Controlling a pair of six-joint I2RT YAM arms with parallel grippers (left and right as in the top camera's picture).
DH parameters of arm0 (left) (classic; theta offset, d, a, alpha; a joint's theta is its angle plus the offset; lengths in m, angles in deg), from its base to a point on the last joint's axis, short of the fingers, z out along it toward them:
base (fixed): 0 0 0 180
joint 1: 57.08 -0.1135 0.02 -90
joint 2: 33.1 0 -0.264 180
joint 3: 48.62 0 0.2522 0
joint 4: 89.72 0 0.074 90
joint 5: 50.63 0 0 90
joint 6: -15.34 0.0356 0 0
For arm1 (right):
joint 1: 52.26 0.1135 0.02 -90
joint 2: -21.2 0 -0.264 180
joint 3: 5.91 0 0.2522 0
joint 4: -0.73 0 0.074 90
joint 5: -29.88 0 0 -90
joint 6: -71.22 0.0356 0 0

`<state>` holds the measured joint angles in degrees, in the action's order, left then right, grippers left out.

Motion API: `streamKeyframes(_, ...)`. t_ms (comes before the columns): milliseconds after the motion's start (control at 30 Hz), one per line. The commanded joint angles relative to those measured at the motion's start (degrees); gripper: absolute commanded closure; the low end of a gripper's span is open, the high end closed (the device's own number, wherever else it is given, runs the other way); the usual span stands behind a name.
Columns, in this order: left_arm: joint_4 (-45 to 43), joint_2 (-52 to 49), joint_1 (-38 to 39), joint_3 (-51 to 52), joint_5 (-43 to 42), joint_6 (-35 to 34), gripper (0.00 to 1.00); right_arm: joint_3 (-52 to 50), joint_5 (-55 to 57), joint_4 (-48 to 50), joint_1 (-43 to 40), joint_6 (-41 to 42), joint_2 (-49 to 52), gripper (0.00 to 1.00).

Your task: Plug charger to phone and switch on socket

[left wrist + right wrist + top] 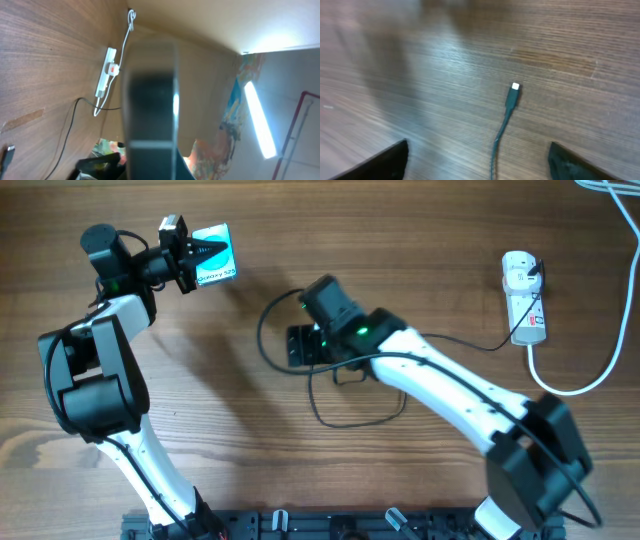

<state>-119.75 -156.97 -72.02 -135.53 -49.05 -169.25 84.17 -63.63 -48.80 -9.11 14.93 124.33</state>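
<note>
Charger (501, 131) lies in loose loops on the table (230, 430), its plug tip (514, 89) flat on the wood between my right gripper's (298, 345) fingers (380, 162), which stand wide apart and hold nothing. My left gripper (192, 256) is clamped on one end of the phone (218, 258), turquoise screen up, at the upper left of the overhead view. I see the socket (524, 298) well apart at the right, its white cord (590, 385) curling off; the switch's position I cannot tell
</note>
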Motion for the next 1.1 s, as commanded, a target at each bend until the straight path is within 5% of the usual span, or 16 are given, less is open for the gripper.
streamKeyframes(0, -1.9, 0.0, 0.2, -1.2, -1.6, 1.4, 0.96, -0.7, 7.8, 0.2, 3.6, -0.2, 6.7, 0.06)
streamKeyframes(133, -1.9, 0.0, 0.2, -1.2, -1.5, 1.4, 0.96, -0.7, 11.1, 0.3, 4.5, 2.8, 10.8, 0.10)
streamKeyframes(633, -1.9, 0.0, 0.2, -1.2, -1.6, 1.4, 0.96, -0.6, 16.8, 2.3, 4.6, 3.8, 16.5, 0.57)
streamKeyframes(1067, -1.9, 0.0, 0.2, -1.2, -1.6, 1.4, 0.96, -0.2, 16.7, 2.3, 4.1, 4.3, 20.0, 0.72)
